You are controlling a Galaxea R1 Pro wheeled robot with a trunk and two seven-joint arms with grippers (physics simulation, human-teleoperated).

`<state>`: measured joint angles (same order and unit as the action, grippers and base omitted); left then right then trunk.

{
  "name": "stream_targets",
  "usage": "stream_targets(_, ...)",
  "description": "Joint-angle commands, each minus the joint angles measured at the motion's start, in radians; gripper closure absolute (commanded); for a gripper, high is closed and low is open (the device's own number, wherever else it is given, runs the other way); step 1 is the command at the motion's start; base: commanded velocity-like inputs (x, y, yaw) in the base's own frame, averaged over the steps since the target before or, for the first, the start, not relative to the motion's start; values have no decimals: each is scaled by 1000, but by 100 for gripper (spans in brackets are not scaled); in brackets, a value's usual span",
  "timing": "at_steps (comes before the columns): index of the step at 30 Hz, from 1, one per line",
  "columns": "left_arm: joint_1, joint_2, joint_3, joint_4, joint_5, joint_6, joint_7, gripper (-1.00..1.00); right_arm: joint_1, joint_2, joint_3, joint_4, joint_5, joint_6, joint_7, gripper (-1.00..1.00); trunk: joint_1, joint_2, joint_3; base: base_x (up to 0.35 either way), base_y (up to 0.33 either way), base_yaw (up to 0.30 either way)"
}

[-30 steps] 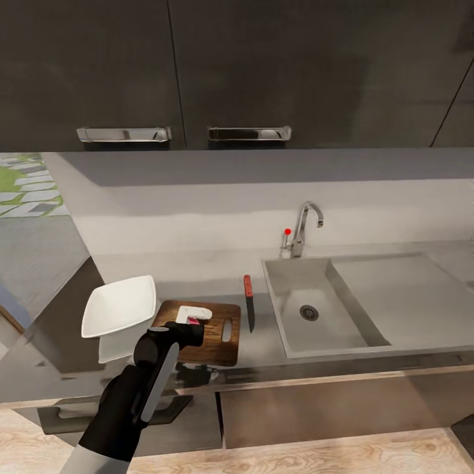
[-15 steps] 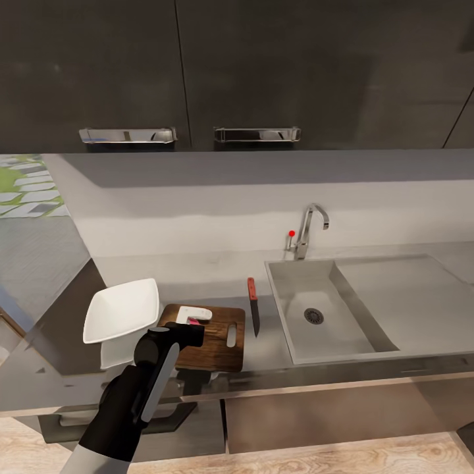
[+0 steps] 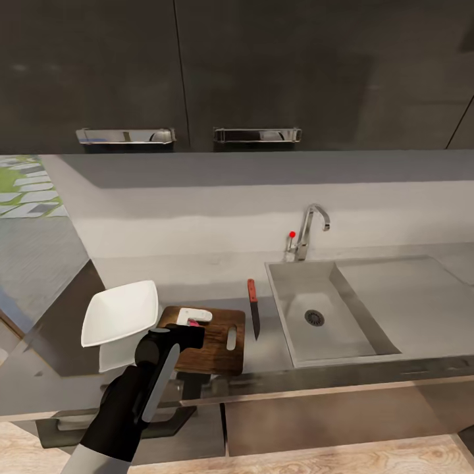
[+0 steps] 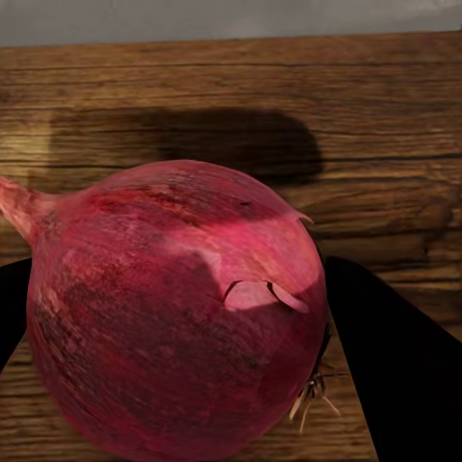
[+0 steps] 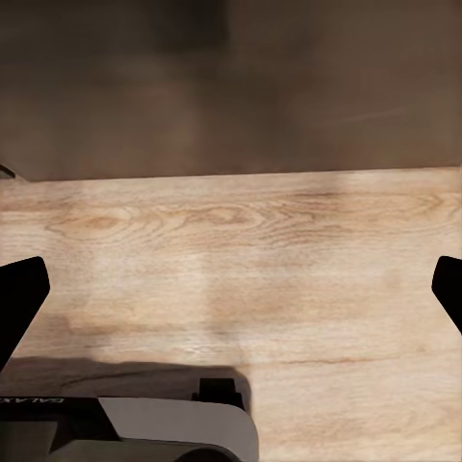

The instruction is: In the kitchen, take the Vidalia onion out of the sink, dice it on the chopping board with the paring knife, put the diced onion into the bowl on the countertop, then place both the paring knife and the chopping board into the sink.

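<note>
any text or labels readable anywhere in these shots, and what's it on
"GALA…": faint pale letters on the dark robot body part in the right wrist view, cut off and too blurred to read further.
No other text: none on the chopping board, the Vidalia onion, the paring knife, the bowl, the sink or the cabinet handles.

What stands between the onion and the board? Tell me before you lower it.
Nothing visible. In the left wrist view the onion sits between the left gripper's fingers directly over the bare wood of the board, casting its shadow on it. The knife lies on the counter beside the board, off it.
</note>
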<state>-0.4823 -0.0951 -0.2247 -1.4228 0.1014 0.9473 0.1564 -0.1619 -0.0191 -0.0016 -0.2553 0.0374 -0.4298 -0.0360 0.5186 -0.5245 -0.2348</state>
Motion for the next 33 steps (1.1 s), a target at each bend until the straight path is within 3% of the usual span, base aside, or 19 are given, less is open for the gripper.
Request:
stream_targets(1, -1, 0, -1, -1, 10, 4, 9, 100, -1, 0, 0, 1, 4, -3, -4, -100, 0, -2, -2, 20, 0, 0)
stream_targets(33, -1, -1, -1, 19, 10, 4, 9, 100, -1, 1, 0, 1, 4, -1, -4, -100, 0, -2, -12, 1, 0, 0)
